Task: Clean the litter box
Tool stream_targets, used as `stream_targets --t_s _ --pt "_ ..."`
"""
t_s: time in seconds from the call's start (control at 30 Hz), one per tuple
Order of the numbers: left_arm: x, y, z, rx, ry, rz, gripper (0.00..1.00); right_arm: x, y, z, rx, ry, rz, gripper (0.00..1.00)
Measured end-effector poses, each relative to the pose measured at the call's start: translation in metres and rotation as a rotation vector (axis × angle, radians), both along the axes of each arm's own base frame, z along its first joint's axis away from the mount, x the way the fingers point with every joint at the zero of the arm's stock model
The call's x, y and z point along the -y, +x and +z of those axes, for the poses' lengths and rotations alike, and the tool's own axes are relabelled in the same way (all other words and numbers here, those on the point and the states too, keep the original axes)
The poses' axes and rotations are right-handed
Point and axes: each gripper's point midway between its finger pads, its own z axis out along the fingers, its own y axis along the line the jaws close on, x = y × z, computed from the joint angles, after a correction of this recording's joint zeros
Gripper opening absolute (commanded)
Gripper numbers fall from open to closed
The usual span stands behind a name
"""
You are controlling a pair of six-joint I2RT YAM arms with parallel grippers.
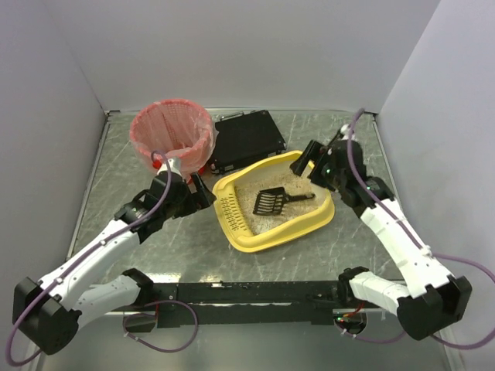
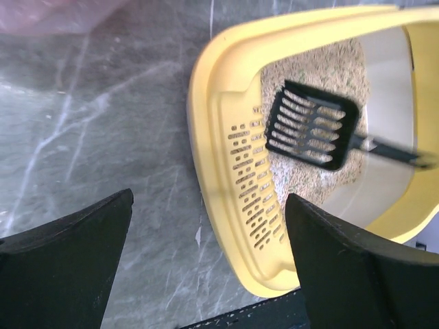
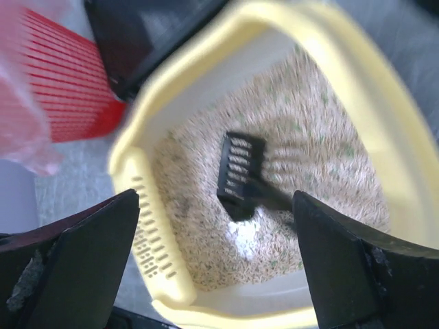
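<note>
The yellow litter box (image 1: 240, 224) sits mid-table, tilted, with beige litter and a slotted strip at its left end. A black slotted scoop (image 1: 274, 201) lies on the litter, its handle pointing right and touching neither gripper. My left gripper (image 1: 204, 190) hovers at the box's left end, open and empty. In the left wrist view the slotted end (image 2: 250, 185) shows between the left gripper's (image 2: 209, 205) fingers, with the scoop (image 2: 312, 127) beyond. My right gripper (image 1: 311, 165) hangs open above the box's far right corner. The right wrist view, blurred, shows the right gripper (image 3: 216, 199) over the scoop (image 3: 240, 168) and rim (image 3: 147, 226).
A red round bin with a pink liner (image 1: 172, 131) stands at the back left, just behind my left arm. A flat black case (image 1: 247, 141) lies behind the litter box. A black rail (image 1: 247, 292) runs along the near edge. White walls enclose the table.
</note>
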Motion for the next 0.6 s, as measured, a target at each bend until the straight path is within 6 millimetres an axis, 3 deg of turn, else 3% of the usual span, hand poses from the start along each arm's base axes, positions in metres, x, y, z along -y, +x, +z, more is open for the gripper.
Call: stream_targets --t_s 0.13,0.23,0.33,0.43,0.6 --pt "-0.014 -0.001 0.021 0.031 0.019 0.058 0.97 0.021 0.001 0.07 0.175 -0.059 -0.045 1.0" --pt "-0.03 -0.006 0.042 0.054 0.024 0.121 0.97 0.057 -0.014 0.097 0.25 -0.139 -0.178 1.0" --pt "-0.045 -0.013 0.061 0.076 0.022 0.181 0.97 0.095 -0.036 0.098 0.247 -0.229 -0.31 1.0" --pt "-0.063 -0.022 0.071 0.082 0.033 0.246 0.97 0.124 -0.058 0.082 0.222 -0.311 -0.407 1.0" --pt "-0.09 -0.04 0.065 0.055 0.082 0.33 0.97 0.146 -0.086 0.053 0.192 -0.377 -0.456 1.0"
